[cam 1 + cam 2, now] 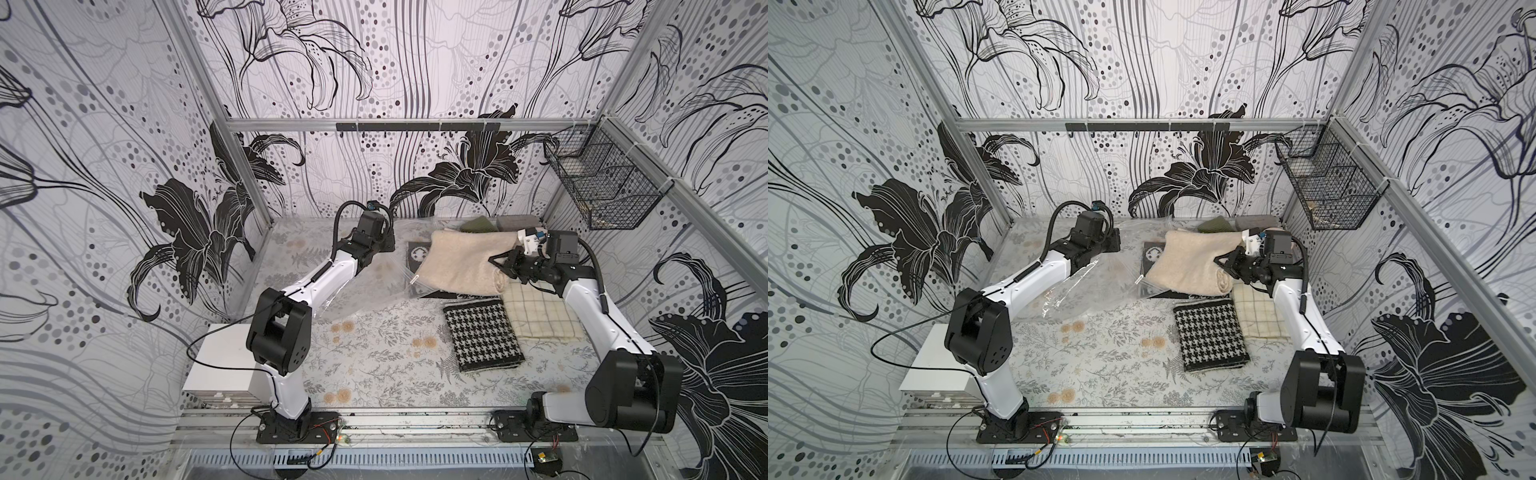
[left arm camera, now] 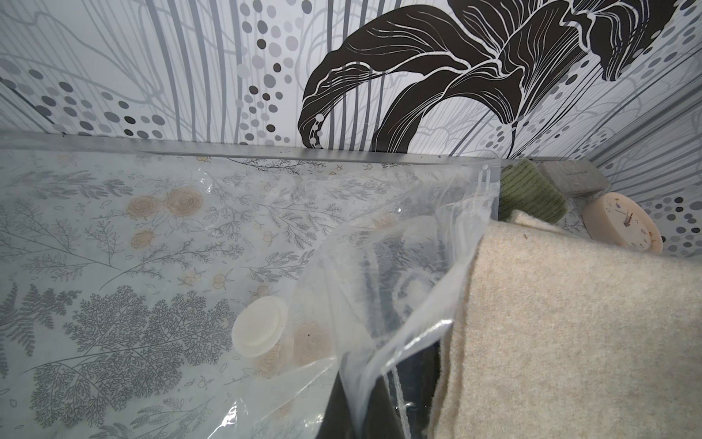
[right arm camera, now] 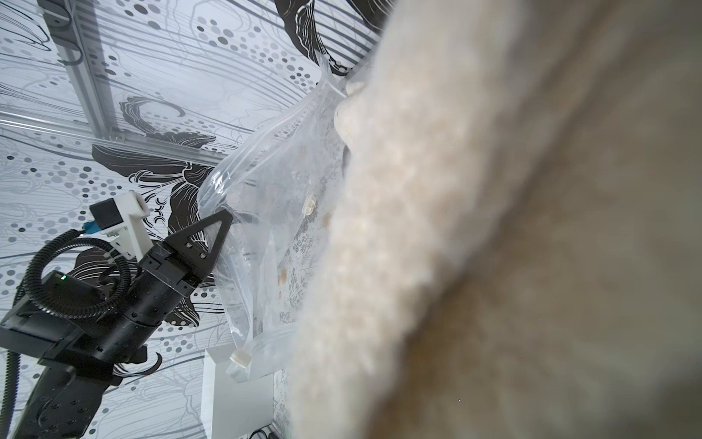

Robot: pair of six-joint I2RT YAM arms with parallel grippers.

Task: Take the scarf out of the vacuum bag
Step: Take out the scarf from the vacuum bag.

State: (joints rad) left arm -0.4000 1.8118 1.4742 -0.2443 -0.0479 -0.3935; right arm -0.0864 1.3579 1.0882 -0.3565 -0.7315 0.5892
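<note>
Floral table [image 1: 374, 370]: vacuum bag [image 1: 380, 272], houndstooth cloth [image 1: 482, 336], checked cloth [image 1: 540, 316] lying on top.

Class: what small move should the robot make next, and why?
Probably move the scarf leftward, into the vacuum bag: the right gripper pinches it, its far edge lies at the bag's mouth, and the left gripper holds the plastic.

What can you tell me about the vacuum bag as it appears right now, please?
The vacuum bag is a large, clear, crinkly plastic pouch lying on the floral table between the two arms. A round white valve disc sits on its flat panel, and a small white zip slider sits on the zip track. Its mouth gapes open toward the cream scarf, which lies against its edge. The left gripper, shut, pinches the upper layer and holds it lifted.
</note>
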